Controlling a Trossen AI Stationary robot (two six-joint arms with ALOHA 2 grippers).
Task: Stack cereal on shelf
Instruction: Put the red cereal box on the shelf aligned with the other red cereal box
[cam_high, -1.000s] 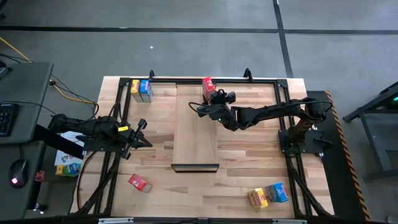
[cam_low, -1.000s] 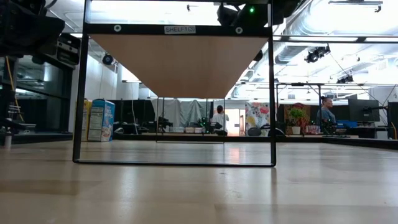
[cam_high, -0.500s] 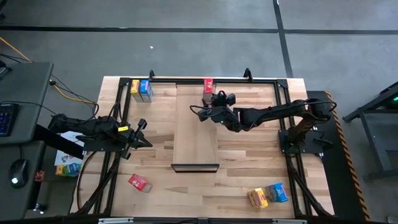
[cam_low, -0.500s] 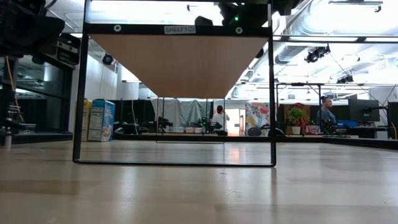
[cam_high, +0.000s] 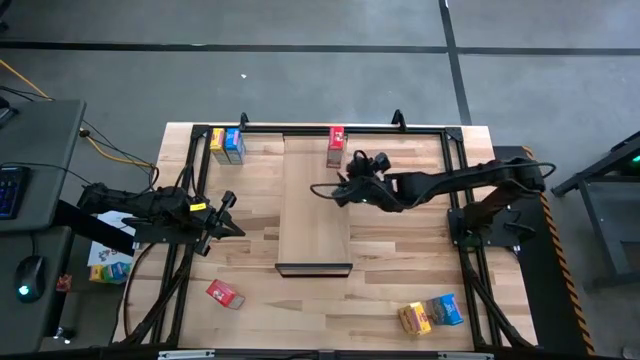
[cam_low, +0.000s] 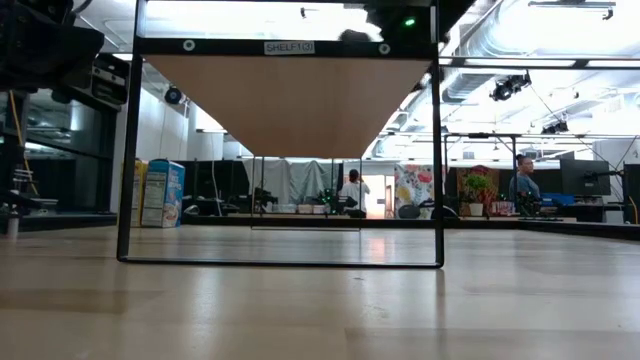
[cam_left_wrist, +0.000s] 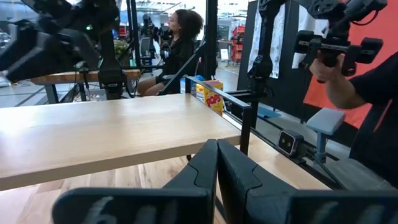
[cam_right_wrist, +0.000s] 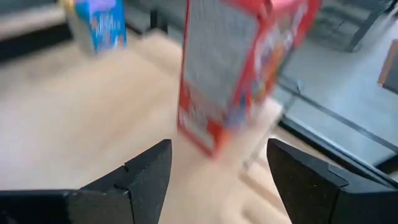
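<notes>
A red cereal box (cam_high: 336, 145) stands on its bottom at the far end of the shelf (cam_high: 315, 215), a pale board with a black lip (cam_high: 313, 268) at its near end. My right gripper (cam_high: 340, 190) hovers open above the shelf, just short of the box. In the right wrist view the red box (cam_right_wrist: 239, 68) shows beyond the gripper (cam_right_wrist: 217, 168), clear of both fingers. My left gripper (cam_left_wrist: 217, 165) waits shut and level at the table's left (cam_high: 236, 226).
A yellow box (cam_high: 217, 143) and a blue box (cam_high: 234, 145) stand at the far left corner. Another red box (cam_high: 224, 293) lies near left. A yellow (cam_high: 414, 318) and a blue box (cam_high: 445, 309) lie near right. A black frame (cam_low: 435, 150) carries the shelf above the tabletop.
My right gripper has drawn back from the red box, toward the table's near-right side. Its wrist has rolled and its fingers have stayed open. The red box has stayed on the shelf's far end.
</notes>
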